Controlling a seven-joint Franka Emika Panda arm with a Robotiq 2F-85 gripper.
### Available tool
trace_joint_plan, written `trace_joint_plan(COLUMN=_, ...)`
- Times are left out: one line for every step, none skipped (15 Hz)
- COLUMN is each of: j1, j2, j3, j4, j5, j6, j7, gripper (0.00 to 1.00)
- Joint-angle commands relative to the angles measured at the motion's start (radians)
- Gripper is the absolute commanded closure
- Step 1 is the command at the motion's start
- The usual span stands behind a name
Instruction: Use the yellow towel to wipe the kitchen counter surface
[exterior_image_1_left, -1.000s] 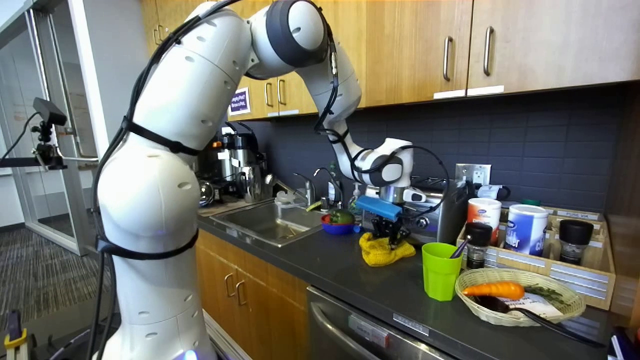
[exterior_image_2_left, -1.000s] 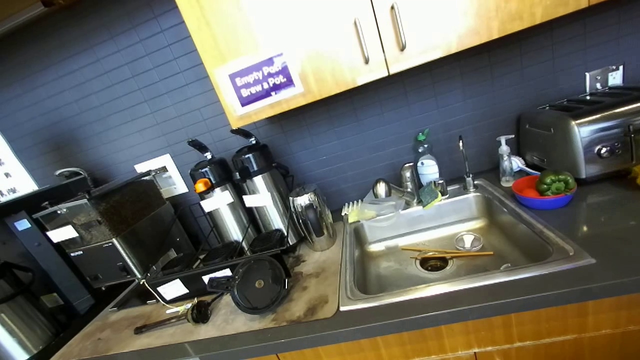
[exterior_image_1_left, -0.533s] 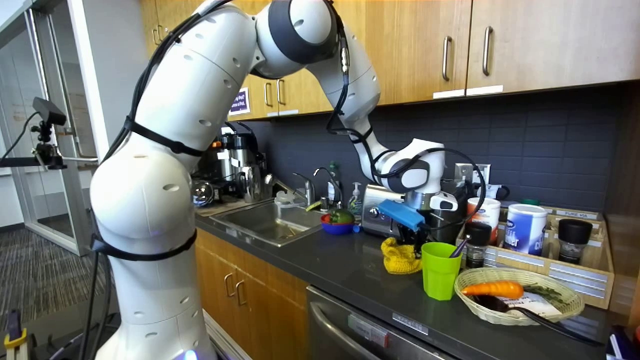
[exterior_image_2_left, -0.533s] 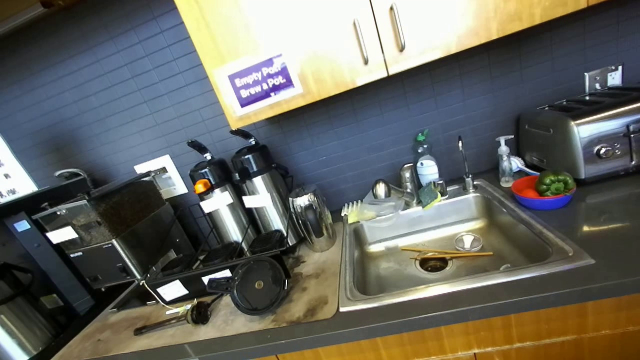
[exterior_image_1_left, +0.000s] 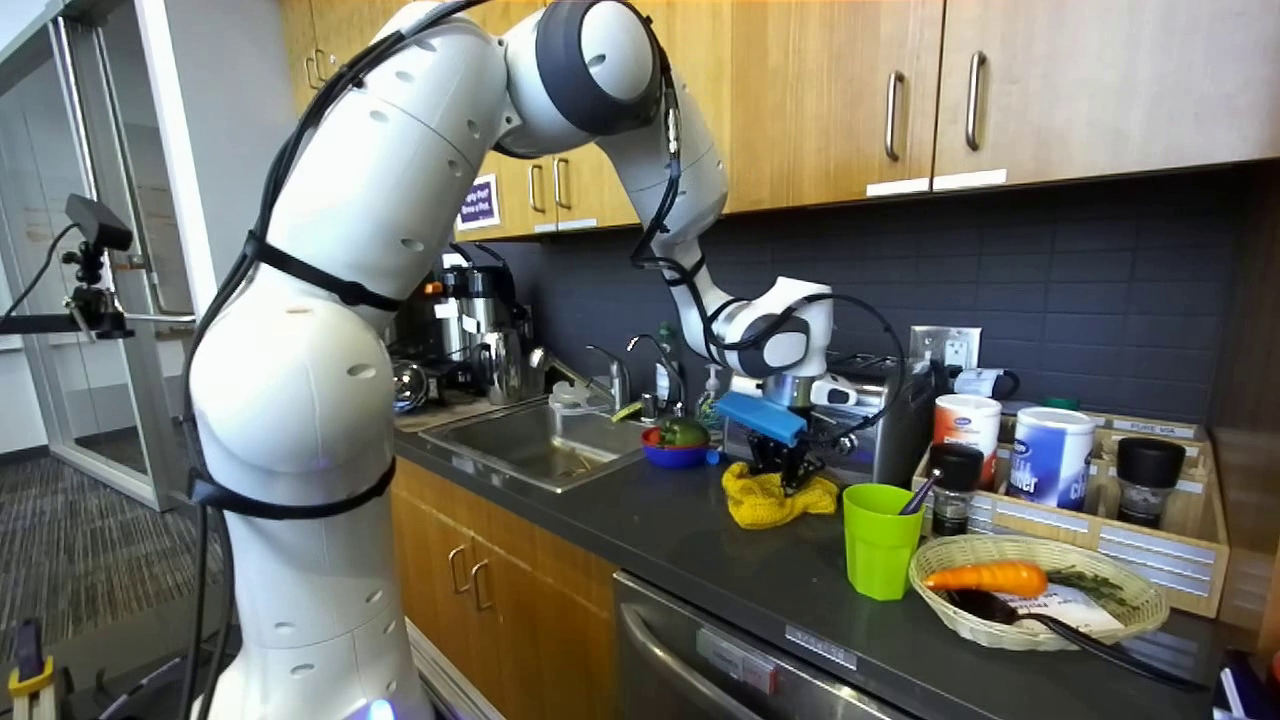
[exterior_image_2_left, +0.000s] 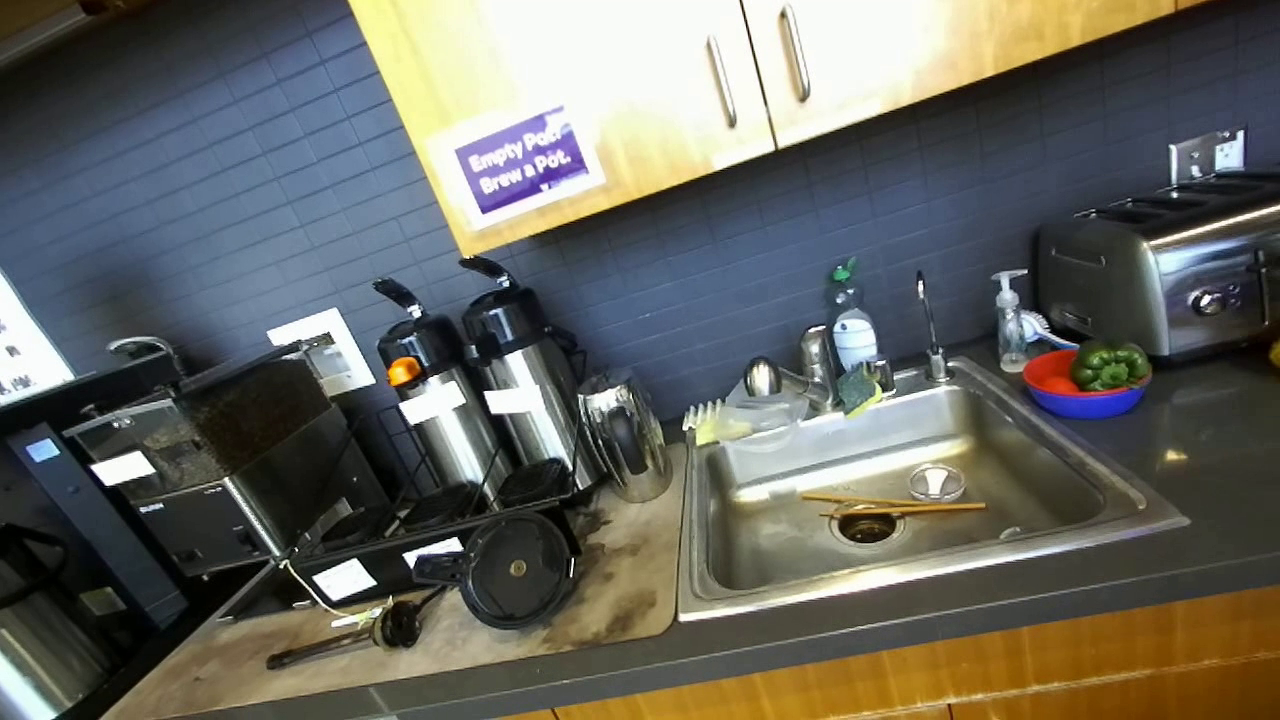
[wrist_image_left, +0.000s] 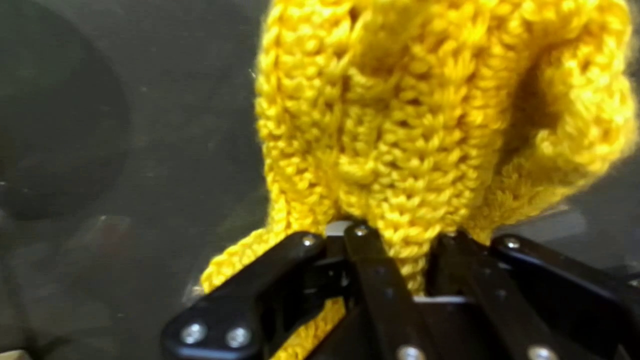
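The yellow knitted towel (exterior_image_1_left: 772, 502) lies bunched on the dark counter (exterior_image_1_left: 640, 535), in front of the toaster. My gripper (exterior_image_1_left: 787, 480) points down from above and is shut on it. In the wrist view the towel (wrist_image_left: 400, 125) is pinched between the two black fingers (wrist_image_left: 392, 240) and spreads out beyond them. The fingertips are hidden in its folds. Only a sliver of yellow (exterior_image_2_left: 1275, 353) shows at the edge of an exterior view, and the gripper is out of that view.
A green cup (exterior_image_1_left: 880, 545) stands just right of the towel, with a wicker basket (exterior_image_1_left: 1040, 638) beyond it. The toaster (exterior_image_1_left: 890, 420) is close behind the gripper. A blue bowl (exterior_image_1_left: 676, 457) with a green pepper and the sink (exterior_image_1_left: 560, 475) lie to the left.
My gripper and the towel moved right to beside the green cup half a second ago. Now they are back left, in front of the toaster, near where they were a second ago.
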Motion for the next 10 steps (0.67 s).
trace_joint_plan(j1=0.061, j2=0.03, j3=0.021, j4=-0.051, j5=-0.045, j6=0.023, j7=-0.02, gripper=0.95)
trace_joint_plan(j1=0.074, j2=0.025, j3=0.023, j4=-0.056, j5=-0.059, j6=0.019, j7=-0.02, gripper=0.95)
trace_joint_plan(j1=0.084, j2=0.021, j3=0.026, j4=-0.061, j5=-0.072, j6=0.018, j7=-0.022, gripper=0.95)
trace_joint_plan(j1=0.092, j2=0.02, j3=0.028, j4=-0.066, j5=-0.083, j6=0.021, j7=-0.024, gripper=0.95)
trace_joint_plan(j1=0.101, j2=0.015, j3=0.029, j4=-0.072, j5=-0.094, j6=0.02, j7=-0.024, gripper=0.95)
trace_joint_plan(j1=0.106, j2=0.011, j3=0.031, j4=-0.077, j5=-0.102, j6=0.021, j7=-0.028, gripper=0.95)
trace_joint_plan(j1=0.11, j2=0.008, j3=0.034, j4=-0.082, j5=-0.108, j6=0.023, j7=-0.033, gripper=0.95)
trace_joint_plan(j1=0.113, j2=0.003, j3=0.036, j4=-0.088, j5=-0.115, j6=0.022, j7=-0.039, gripper=0.95)
trace_joint_plan(j1=0.115, j2=0.0, j3=0.039, j4=-0.093, j5=-0.119, j6=0.024, j7=-0.044, gripper=0.95)
trace_joint_plan(j1=0.118, j2=-0.005, j3=0.041, j4=-0.1, j5=-0.121, j6=0.024, j7=-0.051, gripper=0.95)
